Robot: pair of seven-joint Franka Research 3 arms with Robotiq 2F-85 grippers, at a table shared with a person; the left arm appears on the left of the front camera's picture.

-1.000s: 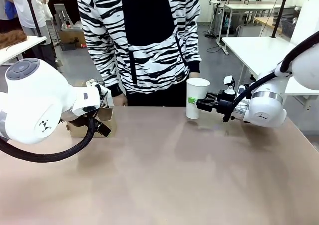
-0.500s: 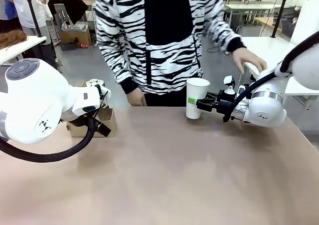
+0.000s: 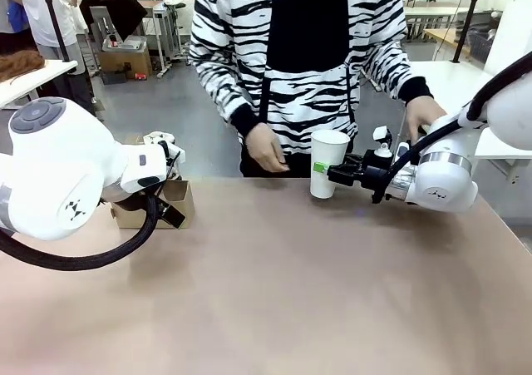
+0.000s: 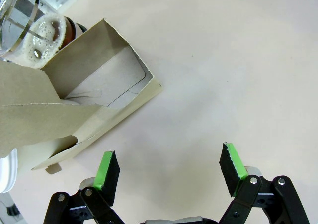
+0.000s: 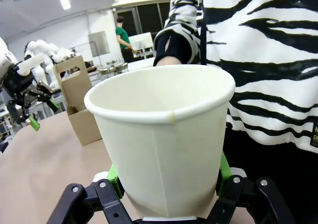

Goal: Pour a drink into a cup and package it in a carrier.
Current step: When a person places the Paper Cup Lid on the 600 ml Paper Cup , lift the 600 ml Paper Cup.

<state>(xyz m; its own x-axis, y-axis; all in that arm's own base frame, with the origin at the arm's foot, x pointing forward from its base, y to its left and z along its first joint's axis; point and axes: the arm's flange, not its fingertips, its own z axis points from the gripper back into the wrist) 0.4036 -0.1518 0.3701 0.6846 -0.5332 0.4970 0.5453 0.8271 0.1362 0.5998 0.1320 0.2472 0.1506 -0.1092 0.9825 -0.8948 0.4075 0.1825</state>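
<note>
A tall white tapered paper cup [image 3: 327, 164] is standing upright on the tan table [image 3: 274, 292], near the far edge where the person is standing. The right gripper [image 3: 324, 170] is reaching in level from the cup's right, and its jaws are closing on the cup's lower wall, with a green pad pressing on either side. In the right wrist view the cup looks empty inside.

Well to the cup's left, a small brown cardboard carrier [image 3: 170, 199] with an upright middle handle is sitting on the table, and its slots look empty. The left gripper [image 4: 170, 169] is hovering just on the near side of that carrier, with its jaws spreading wide and nothing between the pads, only bare table. Beyond the carrier, toward the table's far edge, a clear glass jug [image 4: 22, 10] is showing, with dark brown frothy drink [image 4: 67, 29] inside it.

The person in the zebra-striped jacket is leaning over the far edge behind the cup. One hand [image 3: 268, 149] is hanging just left of the cup without touching it. The other hand [image 3: 424, 111] is reaching out to the cup's right, above the right arm.
</note>
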